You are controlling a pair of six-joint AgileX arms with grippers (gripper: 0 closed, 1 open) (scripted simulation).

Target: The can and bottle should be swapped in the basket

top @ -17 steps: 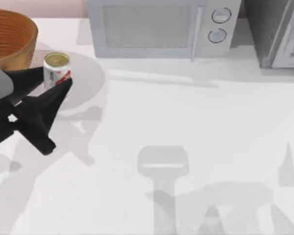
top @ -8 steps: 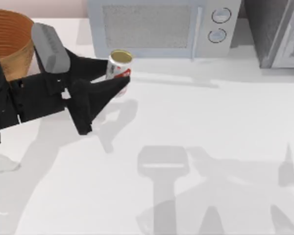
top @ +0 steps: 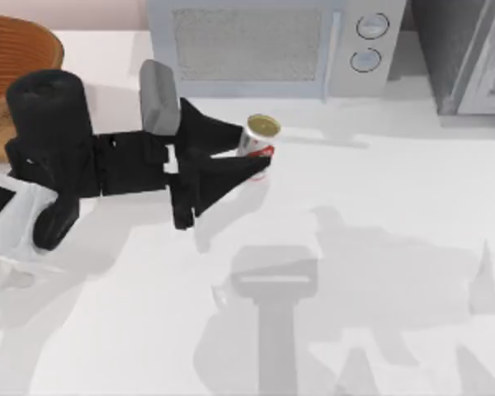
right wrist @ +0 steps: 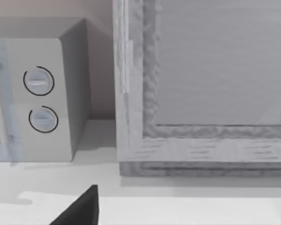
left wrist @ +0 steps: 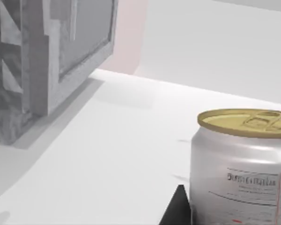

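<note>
Since half a second ago my left arm has swung farther right across the white bench (top: 379, 206), carrying the small white cylindrical can with red label markings and a dull gold round top (top: 259, 138) away from the large round orange-brown woven wicker basket (top: 21, 45) and out in front of the pale grey box-shaped microwave (top: 264, 45). A second ago the can stood just beside the basket's wall; now the two are well apart, the basket at the far left corner and the can near the middle of the bench's far half.

The can is smooth and metallic, with a pull tab on its lid (left wrist: 257, 121) and fine print on its side. The basket is ribbed inside. The microwave has a mesh-textured door and two round dials (top: 370, 41) at its right. To the right of it stands a grey, rough-textured cabinet with a framed panel (right wrist: 201, 84).

My left end effector (top: 246, 153) has two black, tapering wedge-shaped fingers (top: 210, 132) pointing right, and the can sits upright between their tips. The fingers are clamped on the can's sides, one on its far side and one on its near side.

A black fingertip of my right end effector (right wrist: 79, 208) shows in the right wrist view, facing the microwave and cabinet; I cannot tell its state.
</note>
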